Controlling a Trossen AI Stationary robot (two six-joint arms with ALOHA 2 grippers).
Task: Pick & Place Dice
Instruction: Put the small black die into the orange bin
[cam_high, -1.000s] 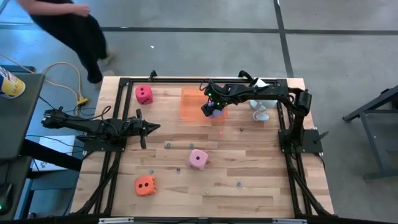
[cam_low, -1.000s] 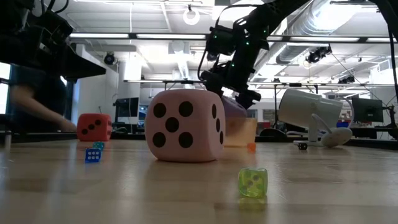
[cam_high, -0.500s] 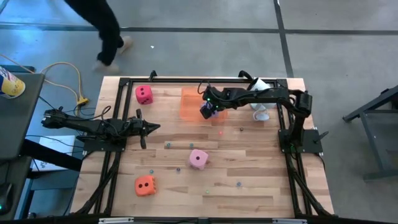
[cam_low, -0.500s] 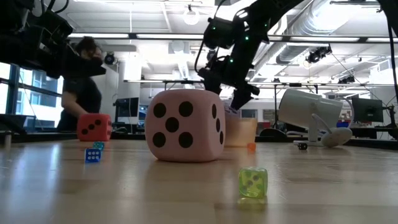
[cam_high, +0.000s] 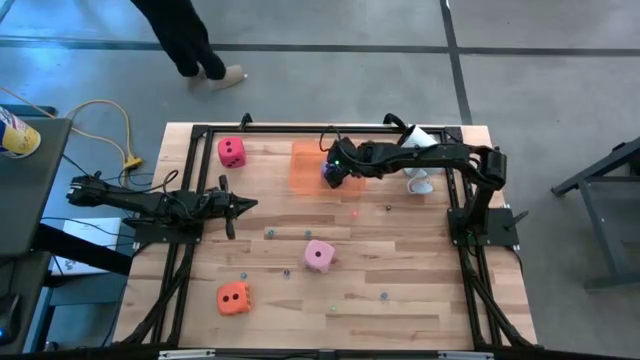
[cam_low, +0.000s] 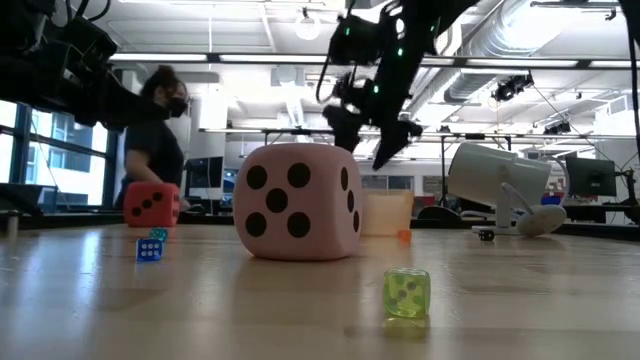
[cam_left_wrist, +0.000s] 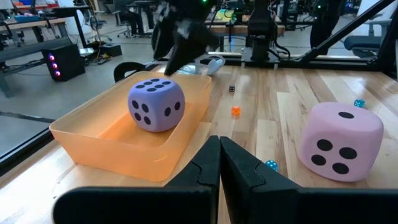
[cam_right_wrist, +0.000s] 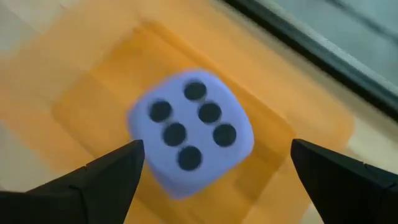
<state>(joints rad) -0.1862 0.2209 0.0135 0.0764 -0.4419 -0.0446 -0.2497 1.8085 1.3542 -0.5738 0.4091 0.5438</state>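
Wooden bench (cam_high: 400, 290) from above: orange tray (cam_high: 305, 170) at the far middle, right hand (cam_high: 334, 172) over its centre, fingers spread wide, holding nothing. Purple die (cam_high: 333, 178) mostly hidden under that hand. Red die (cam_high: 231, 151) far left, pink die (cam_high: 319, 255) centre, orange die (cam_high: 233, 297) near left, all loose on the bench. Left hand (cam_high: 243, 205) parked on the left side, fingers together, empty. A person walks past beyond the far edge.

Low view: pink die (cam_low: 296, 201) fills the middle, tray (cam_low: 388, 212) behind it, right hand (cam_low: 372, 125) hanging above the tray. Red die (cam_low: 152, 203) at left. Small dice scattered nearby.

Left wrist: purple die (cam_left_wrist: 156, 104) sits inside the tray (cam_left_wrist: 99, 146), nothing else in it. Pink die (cam_left_wrist: 339, 140) outside.

Right wrist: purple die (cam_right_wrist: 190, 132) resting in the tray (cam_right_wrist: 292, 130), fingers (cam_right_wrist: 99, 180) clear on both sides.

Looks like one of four placed, three left.
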